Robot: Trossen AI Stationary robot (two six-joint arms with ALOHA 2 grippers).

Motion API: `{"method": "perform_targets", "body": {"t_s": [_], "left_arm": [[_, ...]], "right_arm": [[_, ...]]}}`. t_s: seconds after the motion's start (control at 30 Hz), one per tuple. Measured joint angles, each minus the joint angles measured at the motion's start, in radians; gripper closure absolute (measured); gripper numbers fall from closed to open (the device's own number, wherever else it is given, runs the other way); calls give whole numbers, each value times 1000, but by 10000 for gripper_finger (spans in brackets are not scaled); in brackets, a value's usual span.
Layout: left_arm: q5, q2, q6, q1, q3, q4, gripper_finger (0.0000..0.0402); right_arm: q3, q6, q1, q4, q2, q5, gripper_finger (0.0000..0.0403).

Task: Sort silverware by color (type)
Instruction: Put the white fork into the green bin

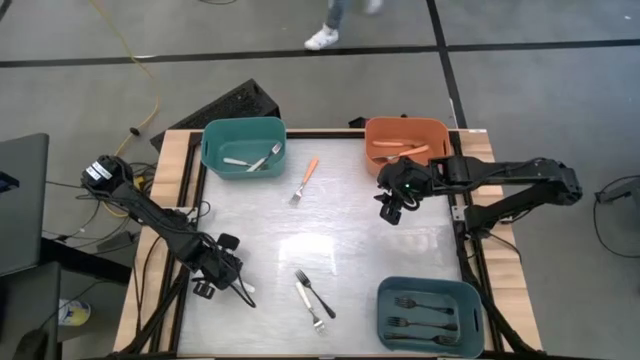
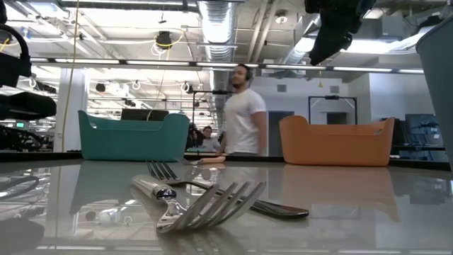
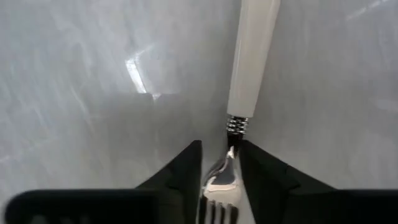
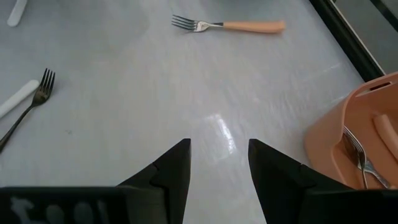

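Observation:
My left gripper [image 1: 228, 277] is near the table's left near corner, closing on a white-handled fork [image 3: 252, 56]. My right gripper [image 1: 393, 205] hangs open above the table beside the orange bin [image 1: 405, 140], touching nothing. An orange-handled fork [image 1: 305, 180] lies flat at the far middle. A light-handled fork [image 1: 311, 306] and a black fork [image 1: 326, 303] lie side by side at the near middle. The teal bin [image 1: 243, 145] holds white-handled forks, the orange bin orange-handled ones, and the blue bin [image 1: 428, 312] black ones. My left gripper is closing on the white-handled fork between its two fingers [image 3: 186, 171] at the metal neck [image 3: 228, 154], between the tines and the handle. The fingers lie along the fork, and the handle sticks out ahead of them over the table. Whether the handle's end touches the table I cannot tell.
The three bins stand at the far left, far right and near right corners. A raised black frame runs along the table's edges [image 1: 462, 240]. A person [image 2: 244, 113] walks behind the far edge. Bare tabletop lies between the two arms.

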Motion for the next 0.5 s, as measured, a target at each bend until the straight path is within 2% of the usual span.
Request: {"method": "perform_targets", "body": {"t_s": [0.2,0.37,0.5], "left_arm": [[-17,1,-17,1,4,1,392],[-58,-8,-37,6,44,-10,397],[-156,-45,-24,47,113,5,399]], "right_arm": [[0,0,0,-4,0,-1,221],[0,0,0,-18,0,-1,221],[0,0,0,-49,0,-2,221]]}}
